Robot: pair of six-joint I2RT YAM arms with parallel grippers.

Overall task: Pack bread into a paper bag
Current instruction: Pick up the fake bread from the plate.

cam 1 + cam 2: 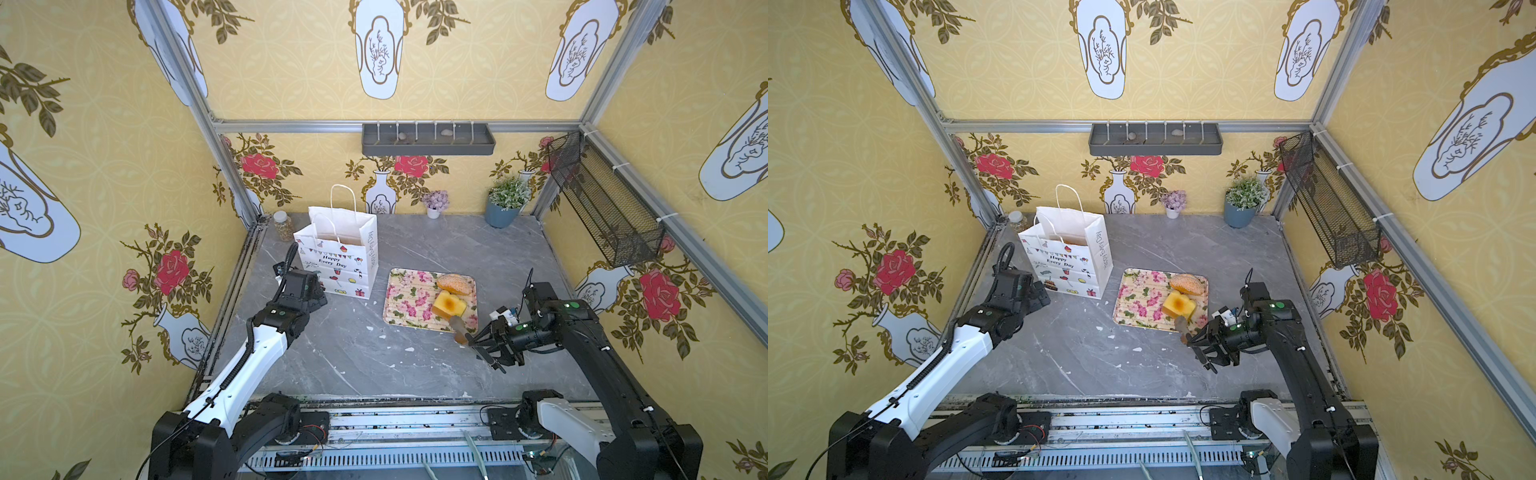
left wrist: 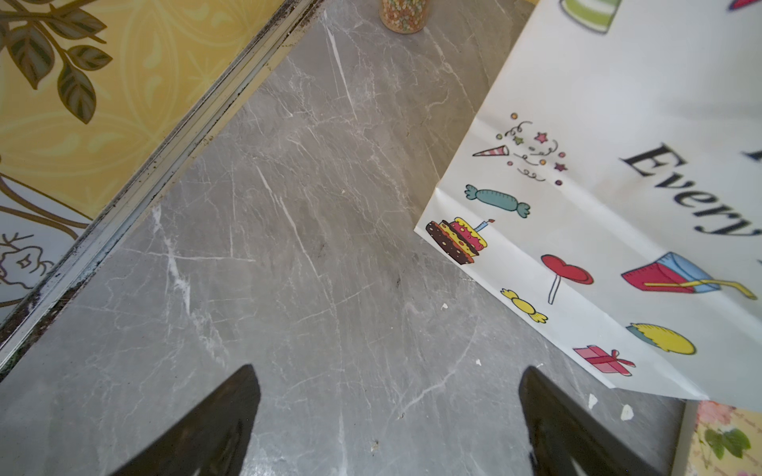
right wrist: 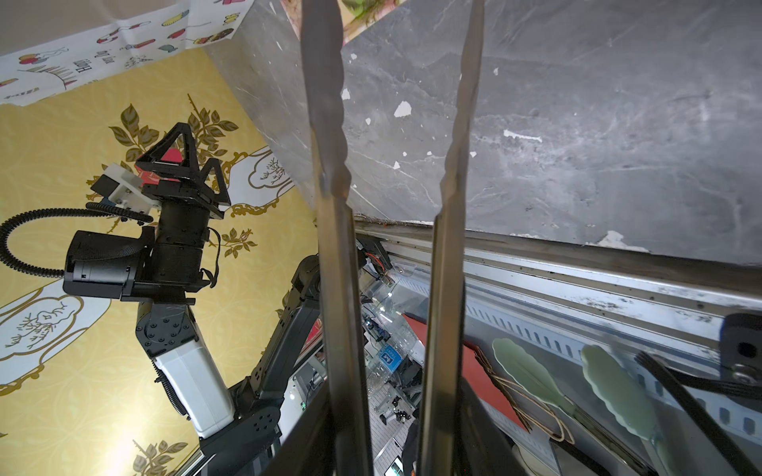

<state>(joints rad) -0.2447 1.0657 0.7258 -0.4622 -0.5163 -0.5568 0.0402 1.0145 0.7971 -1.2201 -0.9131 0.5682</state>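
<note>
The white paper bag (image 1: 338, 253) (image 1: 1065, 257) (image 2: 618, 206) stands open at the back left of the table. Two pieces of bread lie on the floral tray (image 1: 409, 299) (image 1: 1138, 299): a seeded bun (image 1: 456, 284) (image 1: 1188, 284) and a square toast (image 1: 449, 305) (image 1: 1178, 306). My right gripper (image 1: 484, 351) (image 1: 1202, 349) (image 3: 383, 445) is shut on metal tongs (image 1: 460, 330) (image 3: 330, 247). The tong arms stand apart with nothing between them, and their tips reach the tray's near right corner beside the toast. My left gripper (image 1: 318, 291) (image 2: 389, 379) is open and empty, well above the table by the bag's front left corner.
A jar of sprinkles (image 1: 283, 224) (image 2: 406, 14) stands behind the bag by the left wall. Two potted plants (image 1: 505, 203) (image 1: 435, 203) line the back wall. A wire basket (image 1: 602, 199) juts from the right wall. White crumbs dot the table (image 1: 374, 353).
</note>
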